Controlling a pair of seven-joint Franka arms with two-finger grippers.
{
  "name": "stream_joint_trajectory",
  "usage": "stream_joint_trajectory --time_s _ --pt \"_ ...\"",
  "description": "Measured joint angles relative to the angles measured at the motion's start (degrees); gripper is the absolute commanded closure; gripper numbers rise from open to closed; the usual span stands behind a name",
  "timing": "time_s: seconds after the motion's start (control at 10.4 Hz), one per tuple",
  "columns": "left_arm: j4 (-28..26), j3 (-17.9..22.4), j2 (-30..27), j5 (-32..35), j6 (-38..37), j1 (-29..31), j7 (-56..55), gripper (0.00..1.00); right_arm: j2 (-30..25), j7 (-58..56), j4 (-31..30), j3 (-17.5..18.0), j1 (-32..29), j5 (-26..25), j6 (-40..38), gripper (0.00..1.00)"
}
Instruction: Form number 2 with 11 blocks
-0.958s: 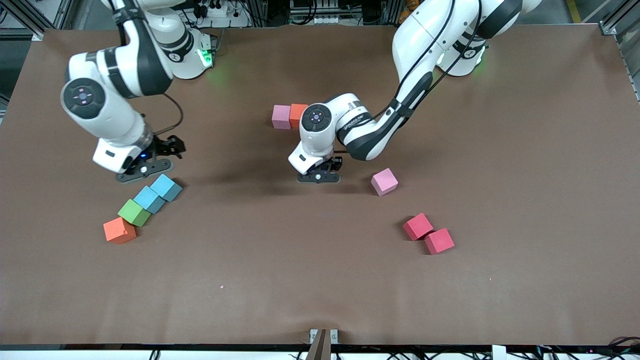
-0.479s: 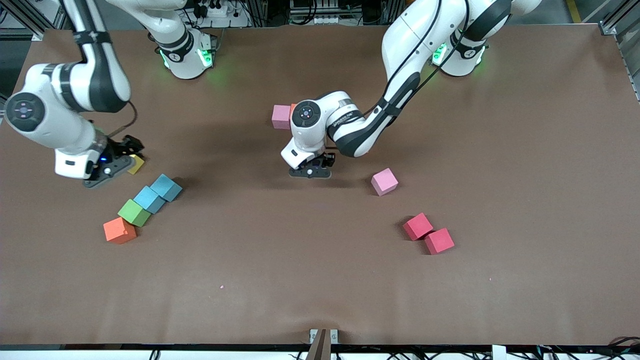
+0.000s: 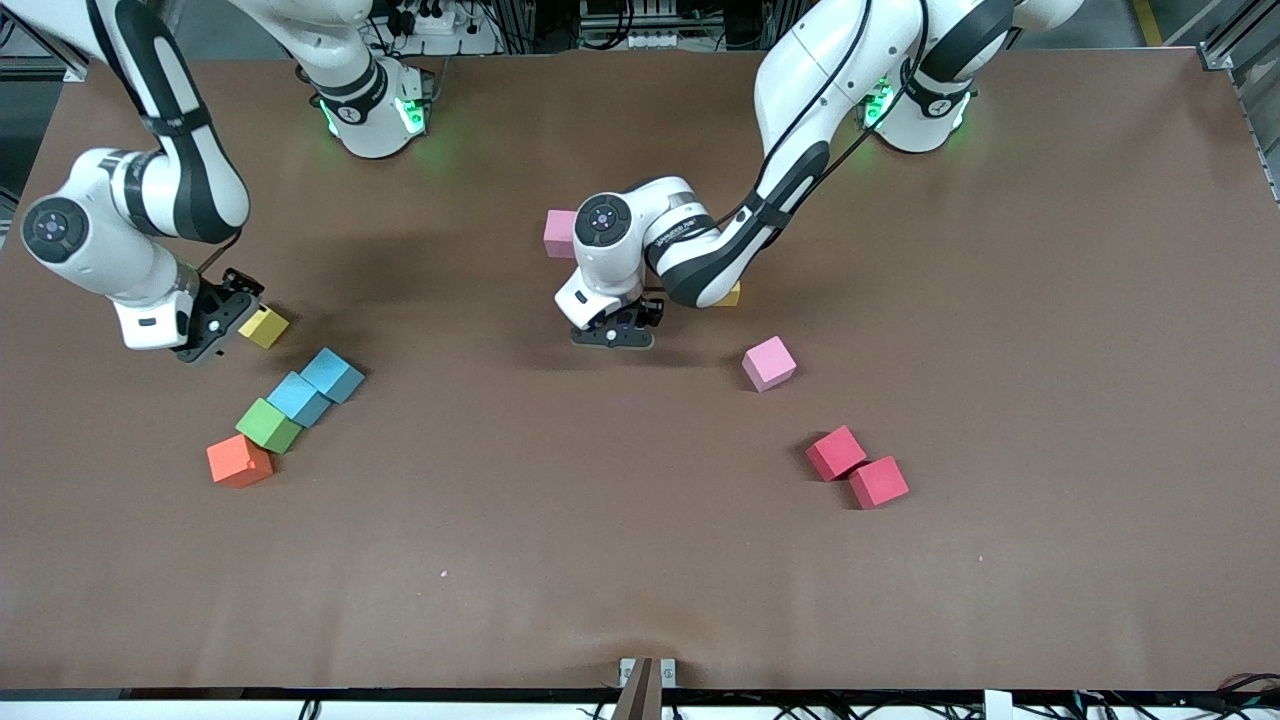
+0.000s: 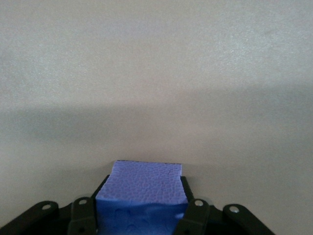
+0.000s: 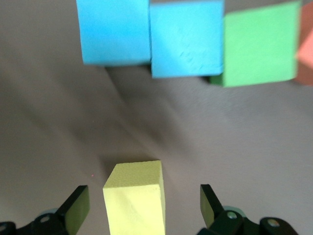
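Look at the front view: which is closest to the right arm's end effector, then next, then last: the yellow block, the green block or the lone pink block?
From the right end effector:
1. Yellow block, right beside it, on the table below its open fingers.
2. Green block, nearer the front camera, in the diagonal row with the blue ones.
3. Lone pink block, much farther off, toward the left arm's end of the table.

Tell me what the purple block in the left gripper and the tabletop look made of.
Purple block, shut between the left gripper fingers: looks like soft foam, matte, with a pebbled skin and shallow dents on its face. Table: a brown matte sheet, perhaps paper or felt; no glare, faint creases near the front camera's edge. Neither can be confirmed by look alone.
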Motion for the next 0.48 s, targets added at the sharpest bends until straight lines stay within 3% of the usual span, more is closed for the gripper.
stream_joint_trajectory --time_s 0.48 --pt "0.01 0.01 0.01 0.0 -0.11 -0.36 -0.31 0.49 4.68 -3.9 -0.57 0.01 -4.31 -0.09 5.41 0.0"
